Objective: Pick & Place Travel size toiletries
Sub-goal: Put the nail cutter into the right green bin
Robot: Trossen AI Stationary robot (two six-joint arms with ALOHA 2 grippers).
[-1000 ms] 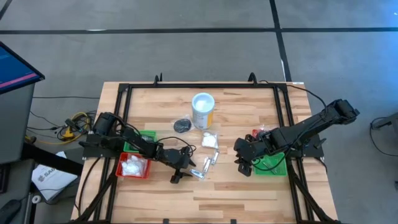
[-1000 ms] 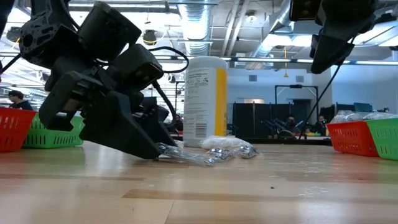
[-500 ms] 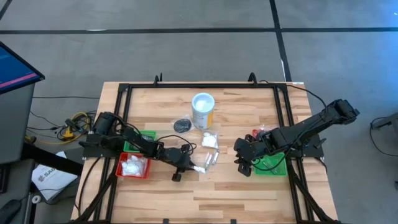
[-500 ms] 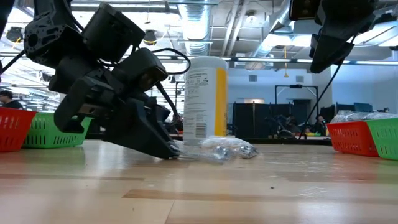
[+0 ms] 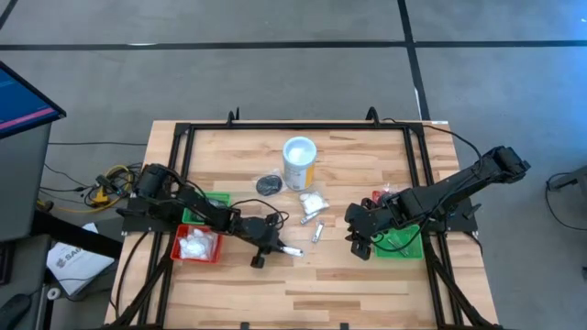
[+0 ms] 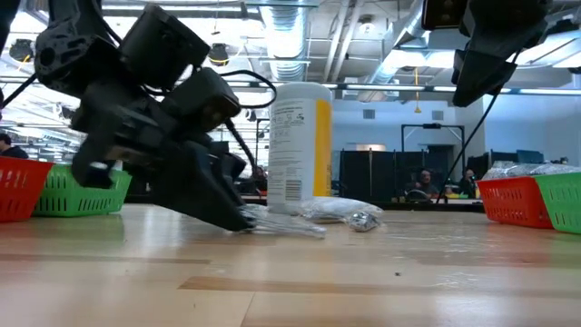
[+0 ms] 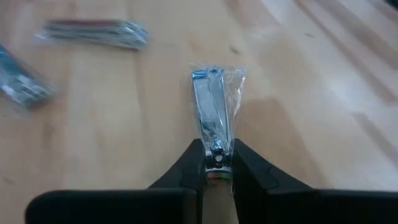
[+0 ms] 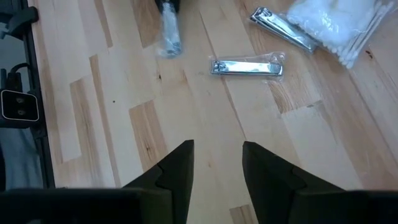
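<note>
Jaws of the left gripper point(image 7: 217, 163) pinch a wrapped nail clipper point(image 7: 213, 115) on the table point(image 5: 367, 284) — right gripper point(image 8: 217, 163) hovers, fingers parted.

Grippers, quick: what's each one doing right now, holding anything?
Left gripper: closed on a wrapped nail clipper.
Right gripper: open, holding nothing.

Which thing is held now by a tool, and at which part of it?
The left tool grips a wrapped nail clipper by one end, low on the table. The right tool is open and holds nothing.
</note>
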